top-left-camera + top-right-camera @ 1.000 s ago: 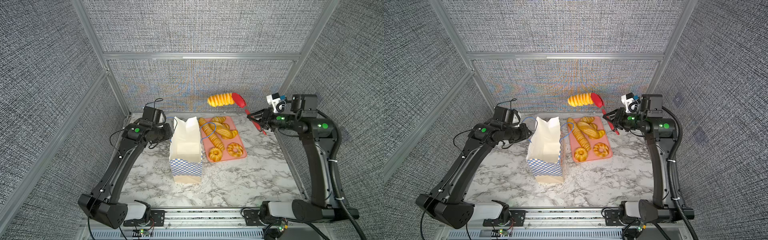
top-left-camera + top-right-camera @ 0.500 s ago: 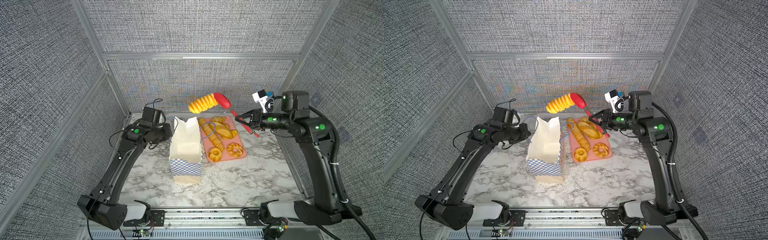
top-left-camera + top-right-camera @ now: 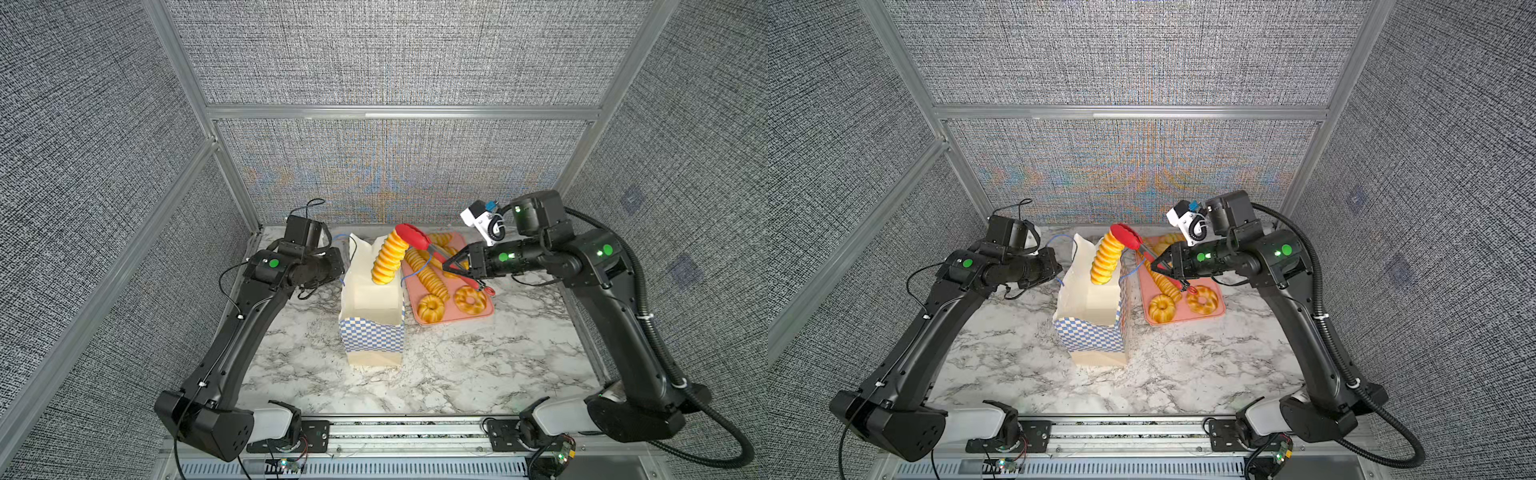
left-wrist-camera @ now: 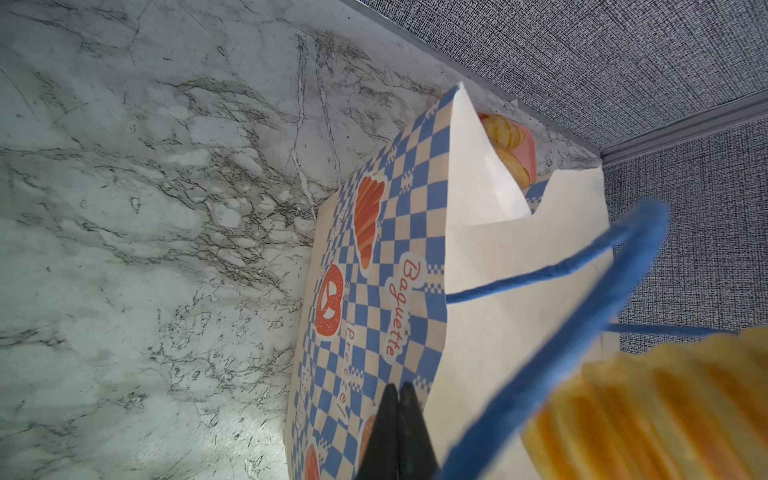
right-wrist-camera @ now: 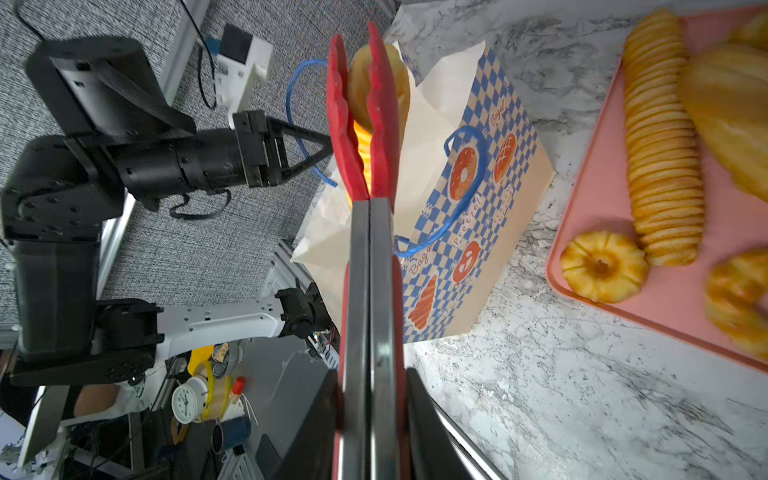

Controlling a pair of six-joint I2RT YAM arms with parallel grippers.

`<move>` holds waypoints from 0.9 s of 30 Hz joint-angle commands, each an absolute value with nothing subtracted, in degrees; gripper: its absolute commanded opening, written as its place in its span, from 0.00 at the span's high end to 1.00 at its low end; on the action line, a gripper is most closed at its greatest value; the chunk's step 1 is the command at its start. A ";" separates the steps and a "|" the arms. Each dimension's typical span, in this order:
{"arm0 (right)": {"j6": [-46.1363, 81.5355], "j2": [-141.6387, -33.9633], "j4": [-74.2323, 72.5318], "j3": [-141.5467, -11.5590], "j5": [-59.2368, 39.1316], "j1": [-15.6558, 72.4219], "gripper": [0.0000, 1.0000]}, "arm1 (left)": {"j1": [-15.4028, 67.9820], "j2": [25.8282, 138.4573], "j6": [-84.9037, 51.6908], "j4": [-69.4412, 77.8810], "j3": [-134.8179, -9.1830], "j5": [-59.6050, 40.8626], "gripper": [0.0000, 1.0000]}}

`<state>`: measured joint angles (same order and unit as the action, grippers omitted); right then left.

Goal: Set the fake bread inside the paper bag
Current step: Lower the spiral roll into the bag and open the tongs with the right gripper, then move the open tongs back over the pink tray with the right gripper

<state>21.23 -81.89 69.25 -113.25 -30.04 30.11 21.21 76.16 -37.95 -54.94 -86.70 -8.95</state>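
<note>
The paper bag (image 3: 370, 336) (image 3: 1092, 332) stands open and upright on the marble. My right gripper (image 3: 451, 264) (image 3: 1156, 264) (image 5: 370, 395) is shut on the red tongs (image 3: 415, 241) (image 5: 370, 291). The tongs pinch a long ridged baguette (image 3: 388, 259) (image 3: 1106, 259) (image 5: 358, 89) of fake bread by its top end. It hangs nearly upright, its lower end at the bag's mouth. My left gripper (image 3: 340, 266) (image 4: 399, 395) is shut at the bag's left upper edge. The blue cord handle (image 4: 582, 266) runs beside its fingers; whether it is pinched I cannot tell.
A pink tray (image 3: 478, 318) (image 3: 1208, 316) lies right of the bag. It holds a second ridged baguette (image 3: 428, 276), two ring buns (image 3: 431, 308) (image 3: 469, 300) and oval loaves (image 3: 442, 239). Grey fabric walls close in the back and both sides.
The right arm has swung the tongs and baguette leftward from above the tray to over the bag, tipping the baguette from level to nearly upright. The left gripper has closed.
</note>
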 commanded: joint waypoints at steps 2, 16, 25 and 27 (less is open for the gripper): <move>19.60 -83.31 69.44 -113.73 -26.78 33.69 0.84 | 21.14 75.52 -38.31 -53.75 -86.41 -8.56 1.00; 19.95 -84.29 67.59 -113.53 -24.87 36.65 0.52 | 21.18 74.31 -38.91 -53.70 -85.54 -8.46 1.00; 19.35 -83.41 66.58 -114.65 -22.70 36.60 0.52 | 21.18 74.18 -39.02 -53.97 -85.38 -8.11 1.00; 19.02 -83.23 66.36 -115.47 -21.68 36.56 0.53 | 21.17 74.19 -39.11 -54.04 -85.30 -8.03 1.00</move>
<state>20.18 -83.66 68.69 -114.45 -23.05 36.64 21.21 74.48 -39.24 -54.08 -85.36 -8.93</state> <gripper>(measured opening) 0.473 0.048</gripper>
